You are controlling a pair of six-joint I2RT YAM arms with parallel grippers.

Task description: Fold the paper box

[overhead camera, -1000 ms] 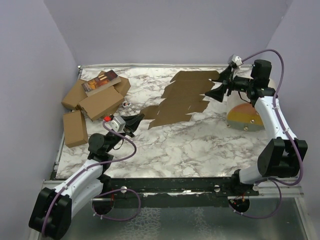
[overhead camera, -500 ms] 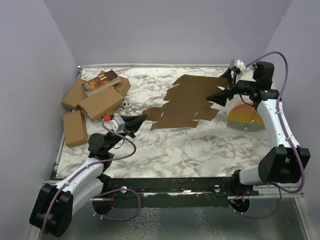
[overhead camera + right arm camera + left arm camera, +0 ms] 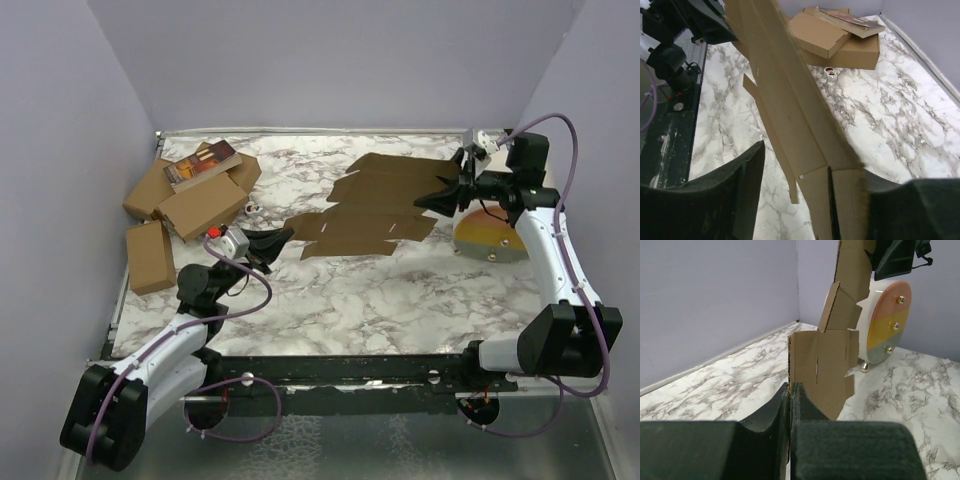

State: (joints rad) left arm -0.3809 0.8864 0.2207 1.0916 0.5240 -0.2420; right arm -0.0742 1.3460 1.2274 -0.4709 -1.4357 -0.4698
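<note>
From above: flat brown die-cut cardboard sheet (image 3: 370, 205) over the marble desk (image 3: 400, 290), spanning from left hand (image 3: 286, 237) to right hand (image 3: 428, 197).

Left wrist: hand pinched fully shut on the sheet's near edge; farther ahead, white cylinder with orange-and-yellow face (image 3: 887, 325).

Right wrist: hand partly open, sheet passing between the fingers (image 3: 740, 190), lying against one, clear of the other.

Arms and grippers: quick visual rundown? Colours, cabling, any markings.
Left arm and right arm: white link shells, chunky black joints and bases. A purple cable loops loosely along each. Left gripper and right gripper: matte black, each with two broad curved fingers. There is a small pale-grey camera box at each wrist; the left one carries a red dot. No lettering is readable.
</note>
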